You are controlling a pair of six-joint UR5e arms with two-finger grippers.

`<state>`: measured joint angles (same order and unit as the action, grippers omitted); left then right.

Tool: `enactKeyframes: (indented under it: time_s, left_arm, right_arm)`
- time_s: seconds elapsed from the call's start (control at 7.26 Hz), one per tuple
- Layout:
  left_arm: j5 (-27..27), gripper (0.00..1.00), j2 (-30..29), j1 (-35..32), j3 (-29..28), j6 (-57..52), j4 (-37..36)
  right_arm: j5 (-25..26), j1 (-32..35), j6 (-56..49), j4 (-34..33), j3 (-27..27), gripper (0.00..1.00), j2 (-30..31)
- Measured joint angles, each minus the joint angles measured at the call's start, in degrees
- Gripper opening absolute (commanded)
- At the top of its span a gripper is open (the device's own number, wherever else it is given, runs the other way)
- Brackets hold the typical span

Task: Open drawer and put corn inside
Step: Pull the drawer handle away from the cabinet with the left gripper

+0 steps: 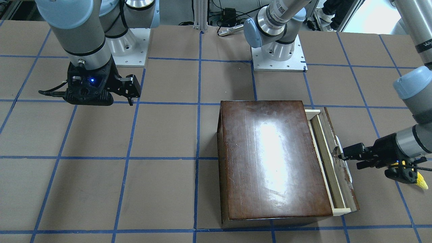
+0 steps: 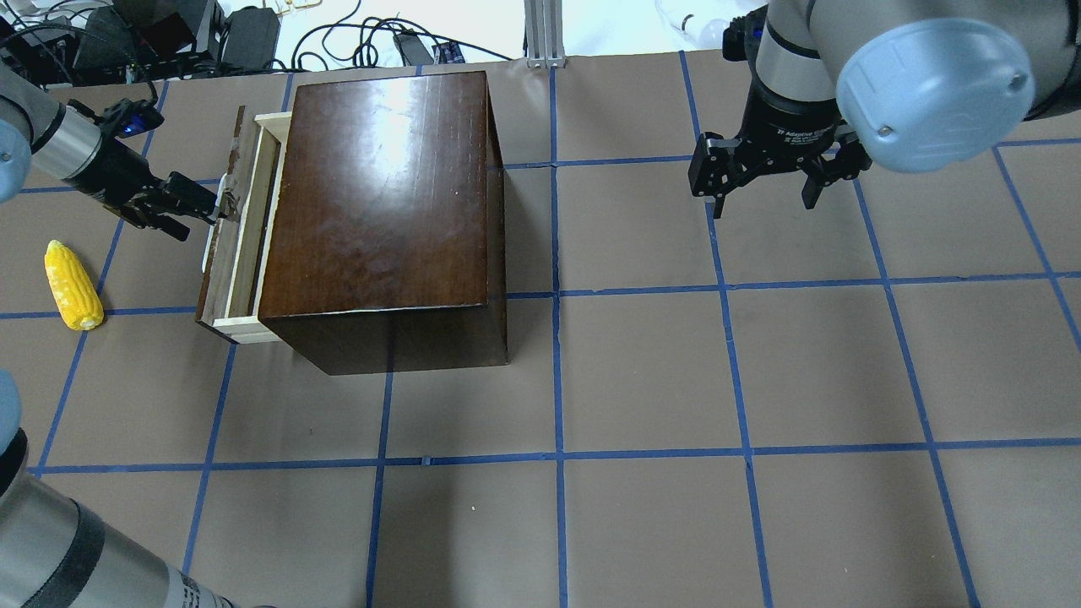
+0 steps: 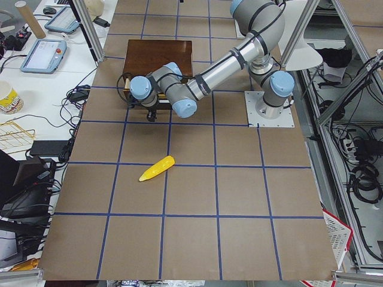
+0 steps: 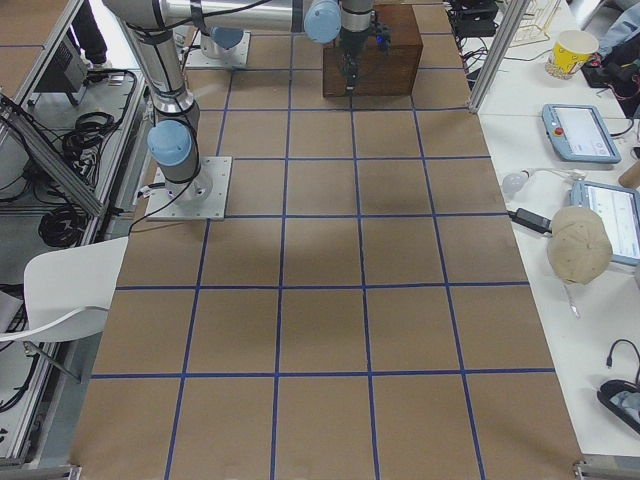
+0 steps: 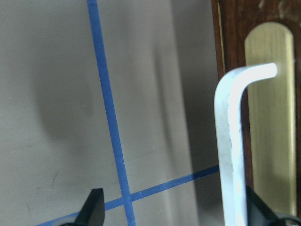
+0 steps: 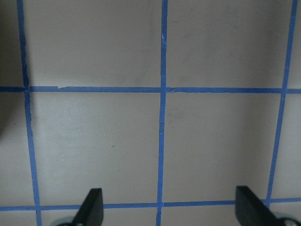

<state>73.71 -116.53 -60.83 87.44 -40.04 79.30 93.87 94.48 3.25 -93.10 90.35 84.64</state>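
Observation:
The dark-brown box [image 2: 380, 186] stands on the table with its drawer [image 2: 245, 228] pulled out a short way on the robot's left, showing a strip of pale wood tray [image 1: 329, 158]. My left gripper [image 2: 215, 207] is at the drawer's front panel. In the left wrist view it [image 5: 174, 209] is open, with the whitish handle [image 5: 230, 141] between the fingers, close to one of them. The yellow corn [image 2: 73, 273] lies on the table left of the drawer, apart from it. My right gripper [image 2: 764, 198] is open and empty, hovering far from the box.
The table is brown paper with a grid of blue tape [image 2: 557, 295]. The arm bases [image 1: 278, 54] stand at the robot's side. Cables and equipment lie beyond the far table edge [image 2: 253, 42]. Open table lies around the right gripper [image 6: 164, 212].

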Motion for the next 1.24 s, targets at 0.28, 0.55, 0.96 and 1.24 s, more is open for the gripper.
enactKeyframes:
  time_s: [0.28,0.55,0.96,1.24]
  left_arm:
    - [0.7,1.0,-0.5,0.0,-1.3,-1.3,0.2]
    - [2.1,1.0,-1.1,0.5,-2.9,-2.0,0.6]
    - [3.1,1.0,-2.0,2.5,-4.1,-4.4,0.6]
    - [3.3,1.0,-2.4,2.7,-5.1,-4.7,0.8]
  right_arm:
    - [0.0,0.0,0.0,0.0,0.0,1.0,0.0]
    - [0.0,0.0,0.0,0.0,0.0,1.0,0.0]
    - [0.0,0.0,0.0,0.0,0.0,1.0,0.0]
    - [0.0,0.0,0.0,0.0,0.0,1.0,0.0]
